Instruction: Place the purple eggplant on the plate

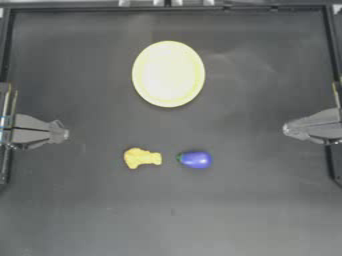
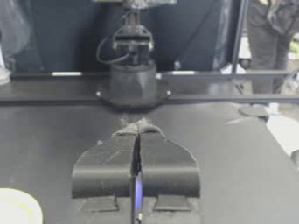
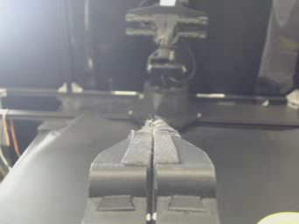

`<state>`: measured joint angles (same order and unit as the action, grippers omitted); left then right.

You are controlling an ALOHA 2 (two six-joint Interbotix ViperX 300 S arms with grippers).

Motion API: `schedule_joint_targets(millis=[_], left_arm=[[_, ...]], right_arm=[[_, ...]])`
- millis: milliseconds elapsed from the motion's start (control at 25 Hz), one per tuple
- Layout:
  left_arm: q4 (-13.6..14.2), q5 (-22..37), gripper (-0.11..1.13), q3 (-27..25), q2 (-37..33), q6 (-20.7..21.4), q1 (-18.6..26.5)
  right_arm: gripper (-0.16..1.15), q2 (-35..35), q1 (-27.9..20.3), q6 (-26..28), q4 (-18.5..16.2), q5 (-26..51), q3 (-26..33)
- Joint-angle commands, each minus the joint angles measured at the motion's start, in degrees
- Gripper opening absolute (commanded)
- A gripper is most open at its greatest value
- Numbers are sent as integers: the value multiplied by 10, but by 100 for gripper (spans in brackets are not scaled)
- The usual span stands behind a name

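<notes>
While both arms sit parked at the table edges, nothing gripped yet. Left gripper [image 1: 61,133] at the left side, jaws pressed together, empty; confirmed in its wrist view [image 2: 138,131], blades touching at the tips. Right gripper [image 1: 287,129] at the right side, same state: jaws closed tight, holding nothing, also clear from its own wrist view [image 3: 153,124]. Both pointing inward across the table, level with each other, well apart from all objects.

Outward from there: purple eggplant [image 1: 195,159] lying on the dark table [image 1: 80,210] a bit right of centre, green stem end toward the left. Yellow lumpy toy [image 1: 141,158] just beside it on the stem side, small gap between, not touching. Pale yellow plate [image 1: 167,74] farther back, near centre, well apart from both toys. Plate rim visible at the corner of each wrist view [image 2: 17,208] [image 3: 283,217].

Risks, as judgement:
- Wrong pick: yellow toy similar in size, close neighbour. Approaching from the left likely crosses it first; right arm looks like the cleaner route.
- Jaws need opening before descent, else a push rather than a grasp.
- Glossy egg shape: likely to squirt out of an off-centre pinch or roll when nudged.
- Knocking the yellow toy during closure.
- Release too near the plate rim could let the eggplant roll off.
</notes>
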<state>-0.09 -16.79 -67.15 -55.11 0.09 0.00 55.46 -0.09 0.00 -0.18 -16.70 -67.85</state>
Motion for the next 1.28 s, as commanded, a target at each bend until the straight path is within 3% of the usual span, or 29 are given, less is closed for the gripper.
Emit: schedule_joint_targets(millis=[40, 120, 400, 520, 640, 720, 800, 880, 960, 1280], left_arm=[[2, 7, 8, 2, -4, 4, 1], [2, 8, 3, 2, -4, 10, 2], [0, 6, 15, 3, -14, 33, 3], [0, 8, 41, 4, -15, 33, 3], [-1, 10, 90, 4, -14, 31, 4], [-1, 10, 110, 5, -14, 31, 3], [0, 12, 104, 6, -15, 31, 4], [0, 18, 96, 6, -15, 31, 4], [-1, 25, 98, 6, -15, 30, 7], [-14, 48, 103, 7, -11, 30, 23]], right_arm=[[6, -4, 0, -2, -4, -4, 5], [0, -4, 0, 0, -4, 1, 4], [14, -5, 0, 1, -6, 18, 7], [32, -4, 0, -4, -10, 19, 7], [67, -4, 0, -3, -18, 19, 8], [94, -4, -1, -3, -20, 21, 10], [109, -4, -2, -3, -19, 28, 12], [102, -4, -5, -3, -17, 41, 17], [97, -5, -10, -3, -16, 63, 25], [99, -51, -25, 2, -9, 265, 137]])
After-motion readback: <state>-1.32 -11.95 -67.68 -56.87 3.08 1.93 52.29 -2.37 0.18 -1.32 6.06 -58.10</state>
